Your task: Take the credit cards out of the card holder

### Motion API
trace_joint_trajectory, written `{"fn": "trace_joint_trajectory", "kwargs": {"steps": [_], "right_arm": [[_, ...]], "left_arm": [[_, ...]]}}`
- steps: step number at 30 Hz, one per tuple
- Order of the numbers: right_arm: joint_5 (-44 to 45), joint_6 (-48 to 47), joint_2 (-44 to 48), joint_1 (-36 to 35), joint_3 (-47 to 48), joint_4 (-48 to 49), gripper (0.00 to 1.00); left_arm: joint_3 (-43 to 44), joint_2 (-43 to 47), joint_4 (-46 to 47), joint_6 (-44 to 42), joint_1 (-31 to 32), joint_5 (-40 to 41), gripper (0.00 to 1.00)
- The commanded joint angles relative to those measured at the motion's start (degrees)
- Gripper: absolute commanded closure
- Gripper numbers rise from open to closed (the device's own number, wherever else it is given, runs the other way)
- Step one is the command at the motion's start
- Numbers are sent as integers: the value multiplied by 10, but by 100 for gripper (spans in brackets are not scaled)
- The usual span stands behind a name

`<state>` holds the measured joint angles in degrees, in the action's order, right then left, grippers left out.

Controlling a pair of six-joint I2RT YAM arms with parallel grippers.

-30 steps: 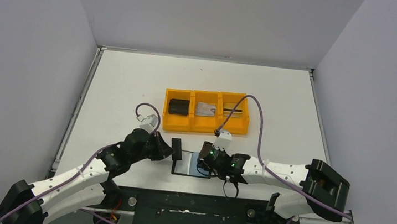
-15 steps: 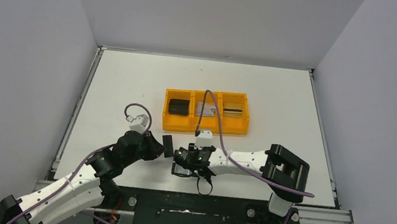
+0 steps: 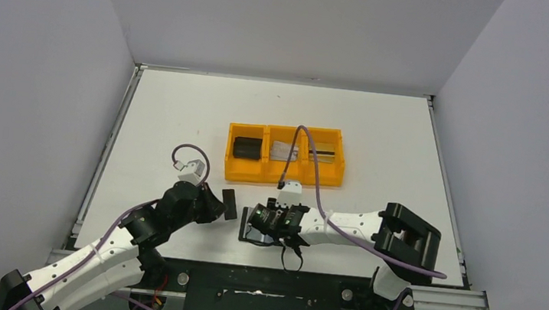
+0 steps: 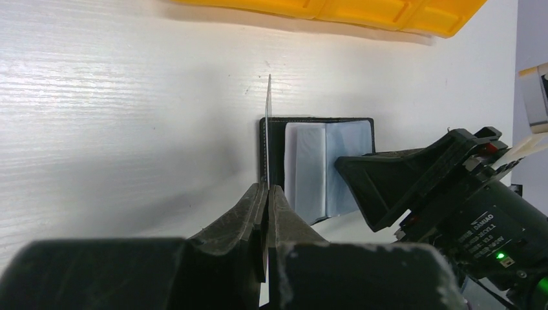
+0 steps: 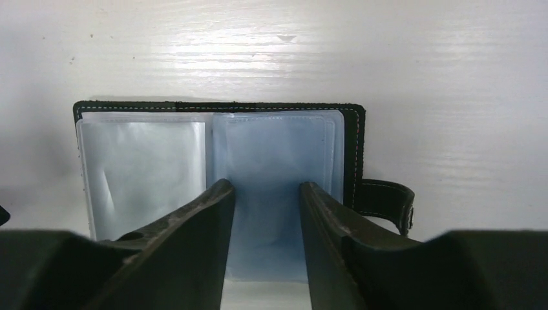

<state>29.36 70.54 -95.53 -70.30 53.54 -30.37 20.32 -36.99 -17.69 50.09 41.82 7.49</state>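
The card holder [image 5: 213, 161] lies open on the table, with blue-grey pockets and its tab [image 5: 388, 200] on the right. In the top view the card holder [image 3: 249, 235] is mostly under my right gripper [image 3: 253, 220]. My right gripper [image 5: 262, 187] is open, with its fingertips over the right pocket. My left gripper [image 4: 267, 187] is shut on a thin dark card [image 4: 267, 129], seen edge-on just left of the card holder [image 4: 323, 161]. In the top view the left gripper [image 3: 221, 205] holds the card [image 3: 229, 204] with its broad face showing. A silvery card [image 3: 281, 151] and a gold card [image 3: 323, 153] lie in the orange tray [image 3: 283, 176].
The orange tray stands behind the grippers, with a chunky black block [image 3: 247, 148] in its left compartment. The tray's edge [image 4: 336, 10] shows at the top of the left wrist view. The right arm's purple cable [image 3: 309, 159] arcs over the tray. The table's front edge is close in front of the card holder.
My right gripper has lowered a little over the open card holder. My left gripper has drawn the dark card a little left, away from the card holder's edge.
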Motion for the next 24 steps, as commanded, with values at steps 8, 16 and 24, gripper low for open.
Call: {"fn": "trace_joint_trajectory", "kwargs": {"steps": [8,16,24], "right_arm": [[-6,-57,167,14,-83,124,32],[14,-84,282,14,-243,366,12],[-78,-93,379,55,-337,450,7]], "left_arm": [[32,-5,35,-13,-5,-32,100],[32,2,91,-14,-7,-95,100],[9,-1,188,-6,-12,-161,100]]}}
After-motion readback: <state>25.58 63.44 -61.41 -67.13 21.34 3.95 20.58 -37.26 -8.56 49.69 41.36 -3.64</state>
